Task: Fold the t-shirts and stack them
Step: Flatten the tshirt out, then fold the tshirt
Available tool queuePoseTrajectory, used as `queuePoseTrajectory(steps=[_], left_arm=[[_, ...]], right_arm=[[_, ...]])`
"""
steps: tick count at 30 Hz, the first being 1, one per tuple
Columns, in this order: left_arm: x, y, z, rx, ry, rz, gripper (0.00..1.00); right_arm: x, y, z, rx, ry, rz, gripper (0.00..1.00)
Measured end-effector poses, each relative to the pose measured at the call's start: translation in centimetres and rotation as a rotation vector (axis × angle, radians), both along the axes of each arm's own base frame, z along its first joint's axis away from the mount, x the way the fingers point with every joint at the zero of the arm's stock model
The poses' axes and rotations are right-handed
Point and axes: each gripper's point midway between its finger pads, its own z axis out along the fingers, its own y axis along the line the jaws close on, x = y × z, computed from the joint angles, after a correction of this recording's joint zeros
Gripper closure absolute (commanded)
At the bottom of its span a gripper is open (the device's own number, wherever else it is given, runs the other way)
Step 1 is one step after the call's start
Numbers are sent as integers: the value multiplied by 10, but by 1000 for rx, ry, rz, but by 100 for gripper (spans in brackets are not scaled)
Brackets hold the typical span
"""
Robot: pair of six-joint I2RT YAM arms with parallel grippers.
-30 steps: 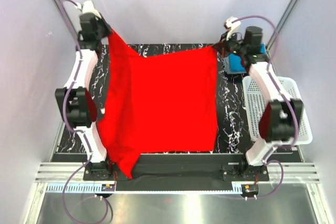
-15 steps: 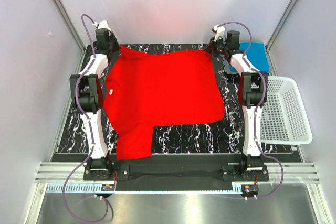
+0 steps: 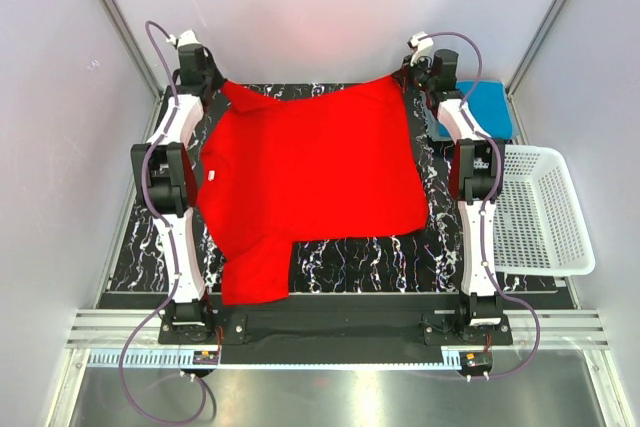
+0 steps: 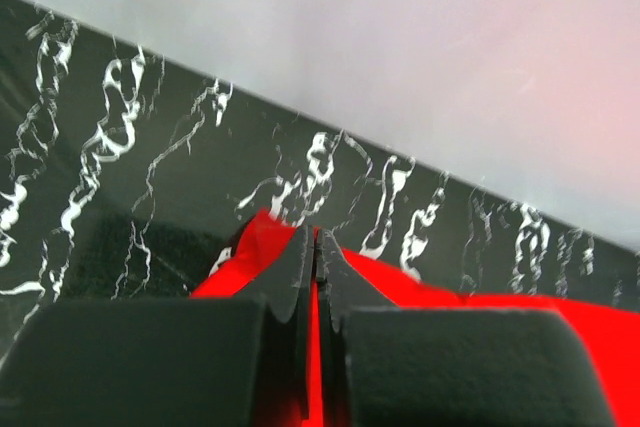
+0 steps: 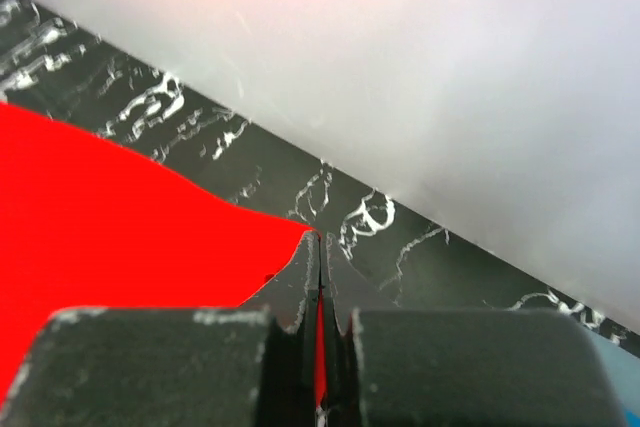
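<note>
The red t-shirt (image 3: 310,172) is spread flat over the black marbled tabletop (image 3: 370,252), with one sleeve end lying toward the near left. Its far left corner is pinched in the left claw (image 4: 315,239), whose jaws are pressed fully together on the cloth. The far right corner is clamped the same way in the tightly closed right claw (image 5: 320,247). Both corners are held at the far edge, near the back wall. A folded blue t-shirt (image 3: 482,107) is seen at the far right corner, just beyond a white mesh basket (image 3: 545,217).
</note>
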Motion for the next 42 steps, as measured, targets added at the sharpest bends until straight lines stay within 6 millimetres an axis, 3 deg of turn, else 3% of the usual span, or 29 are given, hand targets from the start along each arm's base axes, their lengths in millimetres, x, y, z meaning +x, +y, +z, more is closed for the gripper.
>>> queuePoseTrajectory(steps=[4,8,12,17,20,23,29,34,42], left_arm=[[3,1,17,-11,-19,15,100],[-6,1,13,-44,40,37,100],[-23,0,4,-80,128,59,100],[-56,-3,0,-121,218,79,100],[-75,-3,6,-135,244,88,100],[-91,-2,20,-136,255,93,100],[-122,-2,45,-123,257,87,100],[-153,-2,36,-102,319,86,100],[-174,-3,0,-106,422,74,100]], right_arm=[[5,4,5,74,-25,-11,100],[9,1,-2,67,-36,-27,100],[3,-6,-32,4,-51,-38,100],[-23,-20,-93,-110,5,-50,100],[-32,-28,-106,-167,-2,-45,100],[-36,-37,-95,-218,-44,-48,100],[-34,-50,-47,-268,-162,-62,100],[-44,-48,-25,-270,-197,-50,100],[-78,-49,-25,-329,-151,-9,100]])
